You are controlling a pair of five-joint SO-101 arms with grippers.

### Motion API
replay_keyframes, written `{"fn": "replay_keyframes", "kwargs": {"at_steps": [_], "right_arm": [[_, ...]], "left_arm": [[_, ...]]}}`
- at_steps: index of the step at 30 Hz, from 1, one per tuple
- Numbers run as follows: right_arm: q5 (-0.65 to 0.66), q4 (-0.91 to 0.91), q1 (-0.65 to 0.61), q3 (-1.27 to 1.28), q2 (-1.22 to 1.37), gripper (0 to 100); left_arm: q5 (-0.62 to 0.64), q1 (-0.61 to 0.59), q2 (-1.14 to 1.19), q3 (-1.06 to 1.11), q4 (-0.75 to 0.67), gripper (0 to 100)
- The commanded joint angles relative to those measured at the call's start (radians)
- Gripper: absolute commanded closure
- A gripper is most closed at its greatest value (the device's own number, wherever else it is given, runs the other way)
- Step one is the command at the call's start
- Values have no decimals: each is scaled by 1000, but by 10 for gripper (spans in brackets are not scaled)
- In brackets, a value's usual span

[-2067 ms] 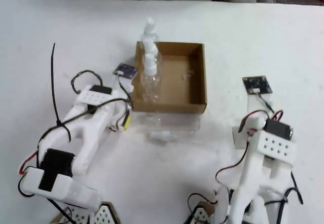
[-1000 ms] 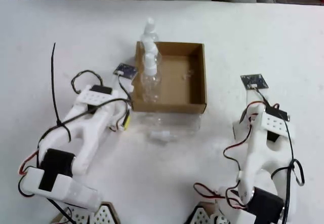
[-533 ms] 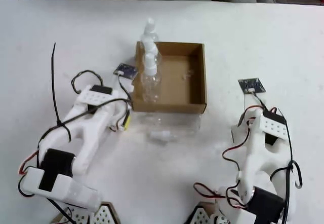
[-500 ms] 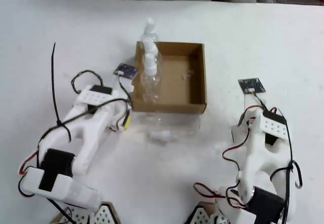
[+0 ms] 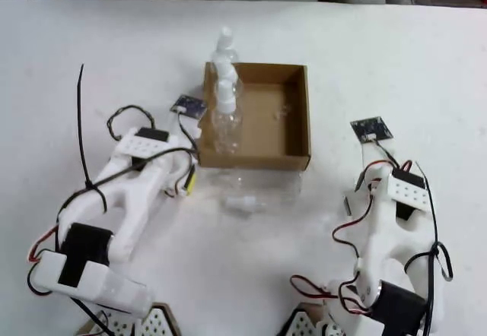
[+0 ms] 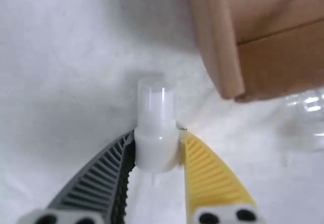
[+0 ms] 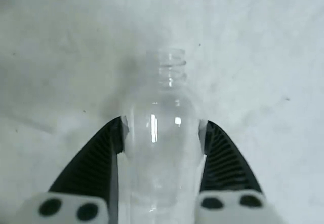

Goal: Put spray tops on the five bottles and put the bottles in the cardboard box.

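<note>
My right arm [image 5: 392,226] has come down and swung a little toward the brown cardboard box [image 5: 255,157] over the last two seconds. The small circuit board [image 5: 371,129] at its wrist has shifted leftward with it. My left arm [image 5: 129,191] has stayed where it was.

My right gripper [image 7: 162,126] grips a clear uncapped plastic bottle [image 7: 162,92]. Its two black ribbed fingers [image 7: 101,158] press against the bottle's sides just below the shoulder. The bare threaded neck points away from my wrist over the white table [image 7: 263,41]. In the high view this arm sits to the right of the box, apart from it.

My left gripper [image 6: 156,145] is clamped on a white plastic spray top [image 6: 154,127]. A grey finger [image 6: 96,188] and a yellow finger [image 6: 207,173] squeeze its collar from either side, and its cap sticks out past the fingertips. I hold it low over the table, just beside the box's near left corner.

Three clear bottles with white spray tops [image 5: 227,115] stand in a row along the box's left wall. The nearest is inside the box. I cannot tell whether the farthest stands inside it or just behind it. A clear lying bottle [image 5: 255,184] rests on its side on the table, just in front of the box's near wall.
</note>
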Motion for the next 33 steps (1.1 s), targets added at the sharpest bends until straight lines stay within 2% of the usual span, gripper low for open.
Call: {"fn": "replay_keyframes", "kwargs": {"at_steps": [1, 7, 12, 16, 20, 25, 30, 33], "right_arm": [[11, -2, -15, -3, -2, 981], [-95, 33, -13, -49, -38, 981], [-115, 321, -18, -212, -186, 982], [-195, 484, -82, -290, -357, 982], [-169, 564, -196, -262, -501, 981], [-135, 498, -400, -241, -670, 981], [-137, 220, -579, -124, -808, 982], [-138, 61, -618, 8, -878, 982]], "left_arm": [[-11, 13, 1, -44, 5, 980], [-11, 13, 1, -44, 5, 980], [-12, 13, 1, -44, 6, 980], [-12, 13, 1, -43, 5, 980], [-12, 8, 1, -38, 5, 980], [-14, 8, 1, -38, 5, 980], [-14, 4, -1, -37, 9, 980], [-14, 2, -1, -35, 11, 980]]}}
